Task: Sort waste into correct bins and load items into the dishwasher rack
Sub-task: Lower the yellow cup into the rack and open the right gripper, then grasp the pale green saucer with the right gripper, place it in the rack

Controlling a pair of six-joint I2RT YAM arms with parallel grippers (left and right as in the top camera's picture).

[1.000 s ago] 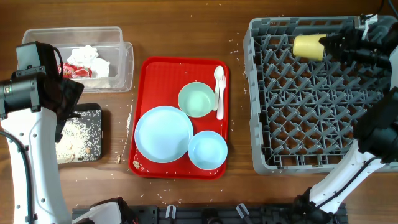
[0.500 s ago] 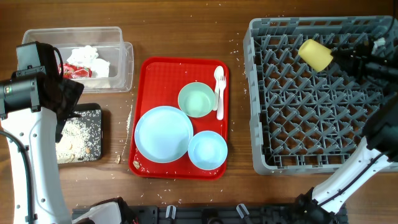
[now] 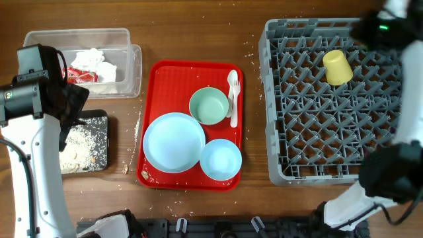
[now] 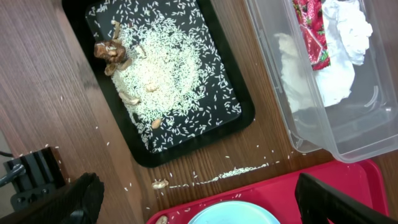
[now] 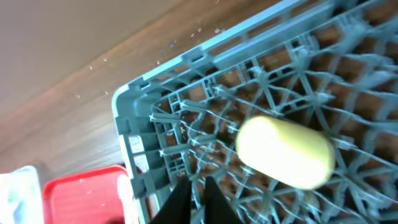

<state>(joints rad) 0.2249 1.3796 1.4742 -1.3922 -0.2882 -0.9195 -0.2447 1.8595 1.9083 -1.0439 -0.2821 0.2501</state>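
Note:
The yellow cup (image 3: pixel 338 67) lies on its side in the far part of the grey dishwasher rack (image 3: pixel 277 132), free of any gripper; it also shows in the right wrist view (image 5: pixel 286 152). My right gripper (image 3: pixel 370 28) is blurred above the rack's far right corner, fingers shut and empty (image 5: pixel 196 199). On the red tray (image 3: pixel 192 76) sit the light blue plate (image 3: pixel 174 142), blue bowl (image 3: pixel 221 159), green saucer-bowl (image 3: pixel 209 106) and white spoon (image 3: pixel 233 96). My left gripper (image 4: pixel 211 202) is open and empty above the black tray (image 4: pixel 233 121) holding rice (image 4: pixel 161 74).
The clear tub (image 3: pixel 129 73) at the far left holds the white napkin (image 3: pixel 96 63) and red wrapper (image 3: pixel 79 76). Loose rice grains (image 4: pixel 242 171) lie on the wood between the black tray and the red tray.
My right gripper let go of the yellow cup, which now lies in the rack, and pulled back toward the far right corner. The left arm has not moved.

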